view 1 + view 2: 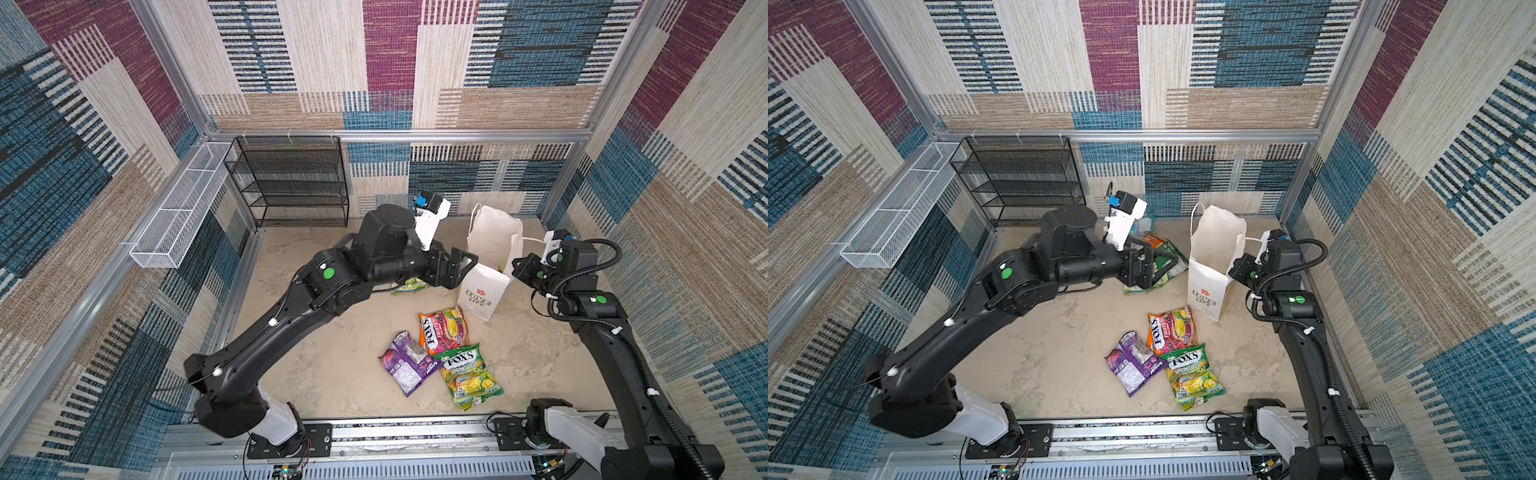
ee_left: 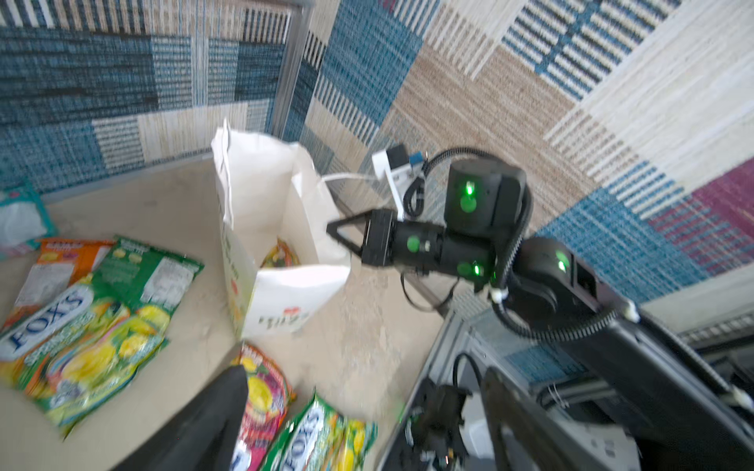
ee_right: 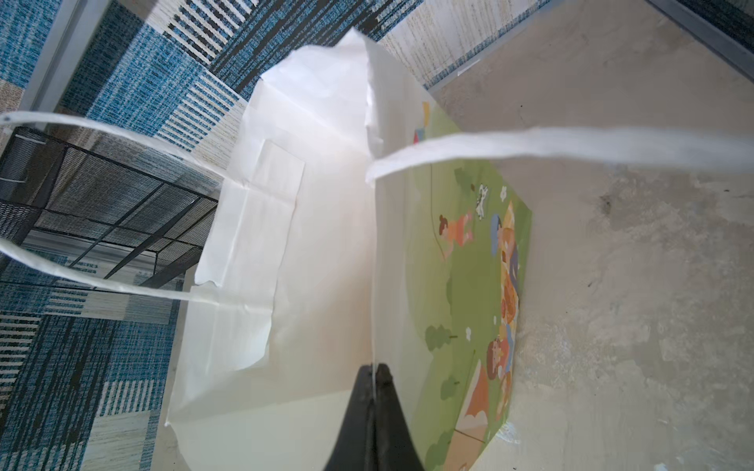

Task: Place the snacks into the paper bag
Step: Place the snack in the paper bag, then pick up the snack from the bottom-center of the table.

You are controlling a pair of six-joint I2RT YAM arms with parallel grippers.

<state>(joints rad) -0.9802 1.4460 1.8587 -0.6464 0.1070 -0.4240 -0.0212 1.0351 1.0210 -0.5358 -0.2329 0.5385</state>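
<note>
Black fingers of the right gripper (image 3: 373, 369) are lying closest to the lens in the right wrist view. They are pressing together on the thin top edge of the paper bag (image 3: 285, 244), pinching one wall of it. The bag is standing upright on the floor (image 1: 332, 374) with its mouth gaping open. It is white, and in both top views its front is showing a red flower above the words LOVE LIFE. Its narrow side is carrying a green cartoon meadow with small figures. White cord handles (image 3: 571, 149) are sticking out from the rim. One colourful packet (image 2: 279, 255) is sitting deep inside the bag.

The left gripper (image 1: 1163, 266) is hanging higher than the bag and off to its side, across from the right one, with its fingers spread wide apart. Beyond it, away from the bag, green packets (image 2: 151, 273), an orange packet (image 2: 61, 261) and a teal packet (image 2: 20, 220) are lying in a loose heap. Near the bag's lettered face an orange-pink packet (image 1: 444, 330), a purple packet (image 1: 407, 363) and a green-yellow packet (image 1: 471, 374) are lying flat and touching one another, two of them printed FOX'S.
</note>
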